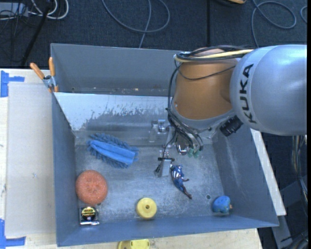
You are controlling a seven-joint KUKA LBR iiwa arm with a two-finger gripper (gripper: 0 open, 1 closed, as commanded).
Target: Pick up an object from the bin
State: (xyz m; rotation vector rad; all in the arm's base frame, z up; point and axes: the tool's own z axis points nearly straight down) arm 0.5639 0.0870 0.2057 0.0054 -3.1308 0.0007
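Though set deep inside the bin [119, 82], seen with nothing lifted as yet. Located the claw [165, 166] just above the floor at mid-bin, hanging under the arm's orange cover [202, 87]. Cannot tell how far open; recorded no object in its grasp. Found nearest to it a small blue-and-white figure [179, 180], lying flat just to the right and on the nearer side, close beside but apparently not within the grasp. Logged elsewhere on the floor, all apart from the claw: a blue brush [112, 152] to the left, a round orange-red ball [92, 187] at near left, a black-and-yellow tape measure [88, 215] in the near-left corner, a yellow round piece [146, 207] by the near wall, a small blue ball [221, 204] at near right. Judged as approach stage only: placed low enough to take something, but closing on one object and raising it clear of the bin both outstanding.
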